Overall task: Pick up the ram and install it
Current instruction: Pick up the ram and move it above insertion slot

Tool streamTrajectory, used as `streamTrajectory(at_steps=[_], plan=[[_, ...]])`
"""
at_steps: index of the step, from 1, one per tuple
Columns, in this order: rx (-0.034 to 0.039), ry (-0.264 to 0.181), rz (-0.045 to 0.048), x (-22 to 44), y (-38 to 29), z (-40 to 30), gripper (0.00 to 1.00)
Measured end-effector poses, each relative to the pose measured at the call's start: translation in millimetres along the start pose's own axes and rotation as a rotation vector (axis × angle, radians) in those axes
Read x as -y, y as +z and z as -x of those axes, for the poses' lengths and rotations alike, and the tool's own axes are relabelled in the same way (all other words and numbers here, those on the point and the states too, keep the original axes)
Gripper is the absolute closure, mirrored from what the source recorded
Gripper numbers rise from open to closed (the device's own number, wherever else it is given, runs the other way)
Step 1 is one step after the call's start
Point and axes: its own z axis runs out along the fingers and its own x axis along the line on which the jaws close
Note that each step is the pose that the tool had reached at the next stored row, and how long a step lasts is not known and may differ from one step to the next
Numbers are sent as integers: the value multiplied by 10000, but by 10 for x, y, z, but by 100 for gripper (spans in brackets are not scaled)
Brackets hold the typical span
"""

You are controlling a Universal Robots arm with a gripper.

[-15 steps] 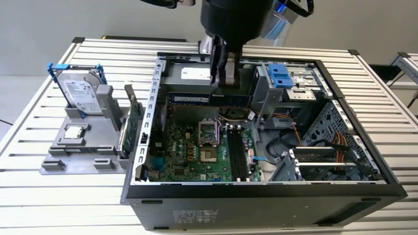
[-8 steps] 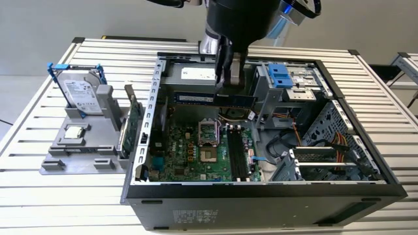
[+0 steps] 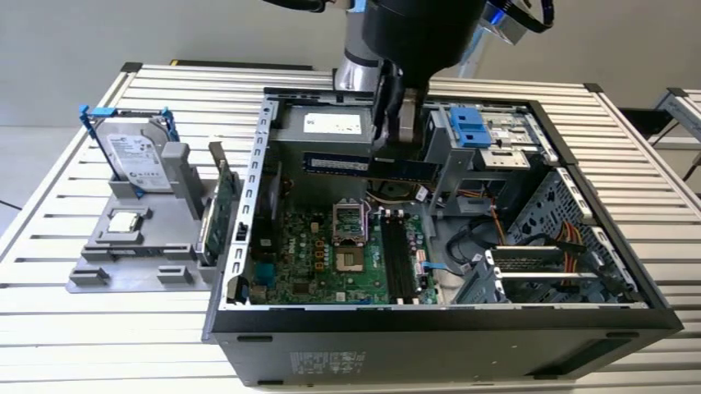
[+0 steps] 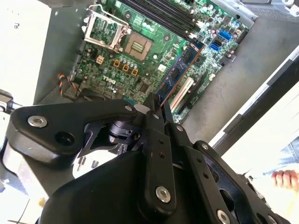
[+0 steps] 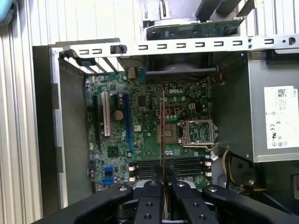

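The ram [image 3: 337, 165] is a long thin dark-blue stick with a pale label. It hangs level above the open computer case [image 3: 254, 176], over the motherboard [image 3: 312, 254]. My gripper [image 3: 396, 158] is shut on the middle of the stick. In the second wrist view the ram [image 4: 180, 70] juts out from the gripper [image 4: 157, 106] over the board. The first wrist view shows the ram [image 5: 162, 130] edge-on as a thin line rising from the gripper [image 5: 162, 181]. The black memory slots [image 3: 396, 261] lie lower on the board beside the processor socket [image 3: 348, 222].
On the exterior view's left, a grey holder [image 3: 131, 254] carries a hard drive in a blue frame [image 3: 137, 156] and a green card [image 3: 225, 209]. The power supply [image 3: 328, 123] and a drive cage [image 3: 482, 135] sit at the case's back. A person's hand [image 4: 285, 179] shows outside the case.
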Motion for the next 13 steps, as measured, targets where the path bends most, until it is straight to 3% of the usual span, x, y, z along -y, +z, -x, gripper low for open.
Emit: streamTrajectory(at_steps=[13], plan=[[5,85,0,247,-14,35,100]])
